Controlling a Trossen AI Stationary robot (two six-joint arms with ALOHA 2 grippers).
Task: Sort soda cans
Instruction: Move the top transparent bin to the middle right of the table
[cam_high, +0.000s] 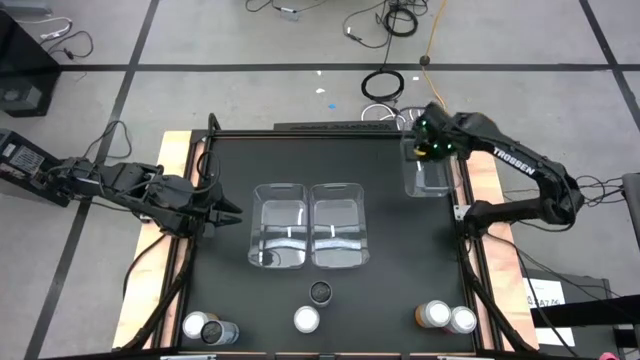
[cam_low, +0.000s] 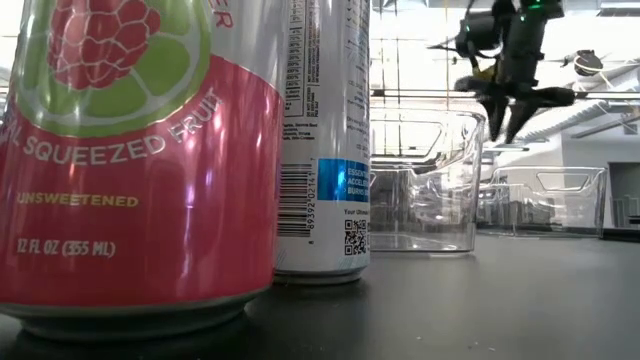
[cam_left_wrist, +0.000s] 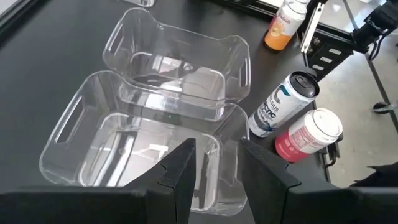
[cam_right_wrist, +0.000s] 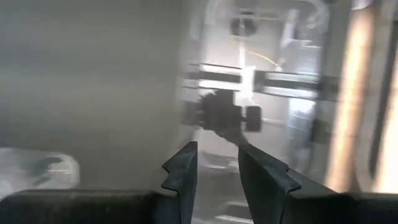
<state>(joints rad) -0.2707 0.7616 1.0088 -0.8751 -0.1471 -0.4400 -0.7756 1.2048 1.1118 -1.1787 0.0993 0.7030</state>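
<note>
**Both my grippers empty, cans along the near edge**

My left gripper (cam_high: 232, 212) hovers beside two clear bins (cam_high: 308, 226) at mid-table, fingers slightly apart, holding nothing. My right gripper (cam_high: 428, 152) hangs over a third bin (cam_high: 428, 178) at the far right corner, fingers narrowly parted, empty. Six soda cans (cam_high: 320, 293) stand along the near edge.

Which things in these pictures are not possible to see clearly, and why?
- Pink can, low view: the top and left side are cut off by the picture's edges.
- Left-corner cans, high view: only the tops and part of the sides show, so the labels are unclear.
- Third bin, high view: the right arm covers part of it.
- Right wrist view: everything beyond the fingers is blurred.
</note>
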